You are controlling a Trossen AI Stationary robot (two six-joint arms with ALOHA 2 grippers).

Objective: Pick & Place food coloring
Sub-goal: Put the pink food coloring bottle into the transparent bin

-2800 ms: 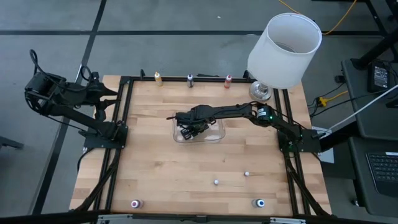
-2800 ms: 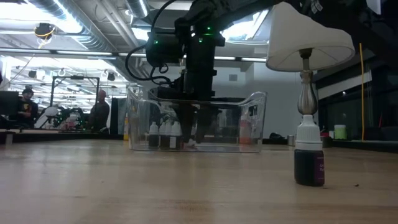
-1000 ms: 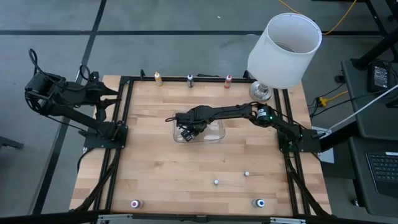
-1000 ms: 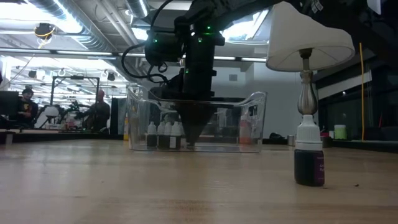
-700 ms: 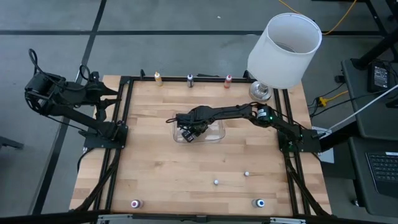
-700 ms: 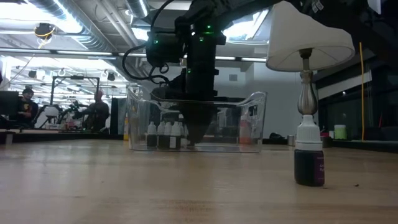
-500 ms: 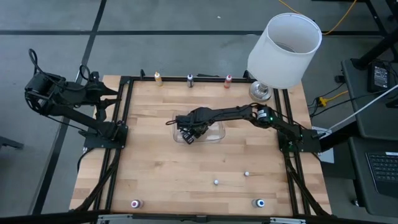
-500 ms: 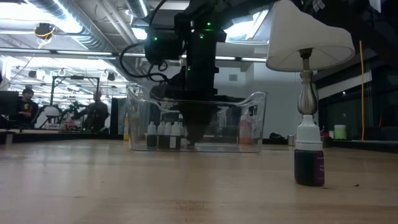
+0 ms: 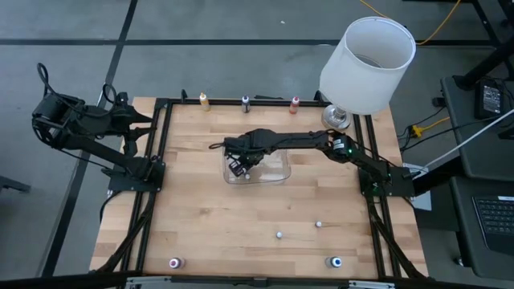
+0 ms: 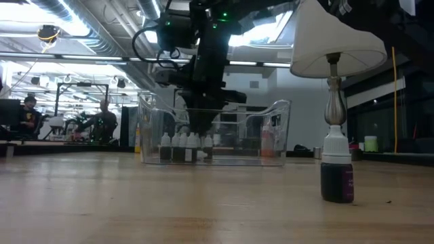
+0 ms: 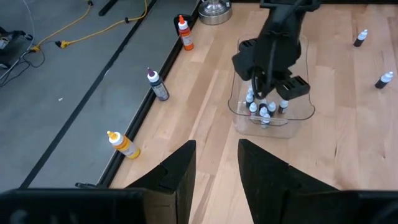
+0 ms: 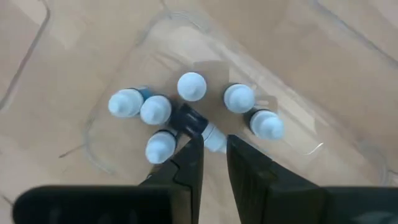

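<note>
Several tiny food coloring bottles [image 12: 191,86] with pale caps stand clustered inside a clear bin [image 9: 277,170] at mid-table. One dark-bodied bottle [image 12: 189,118] lies on its side among them. My right gripper [image 12: 214,163] hovers just above the cluster, fingers pointing down, narrowly open and holding nothing; it also shows in the high view [image 9: 238,166] and the low view [image 10: 198,127]. Two more tiny pale-capped bottles [image 9: 279,235] [image 9: 319,225] stand on the table toward its near right. My left gripper [image 11: 217,163] is open and waits beyond the table's left edge.
Larger bottles stand along the far edge: yellow-orange [image 9: 204,99], dark purple [image 9: 246,102] and red [image 9: 295,103]. Pink [image 9: 174,262] and blue [image 9: 336,262] ones stand at the near edge. A white-shaded lamp [image 9: 368,64] stands at the far right corner. Bare wood surrounds the bin.
My right gripper has risen from the bin's floor to above the bottle caps and shifted slightly toward the table's left. In the low view, one more bottle now shows where its fingers stood.
</note>
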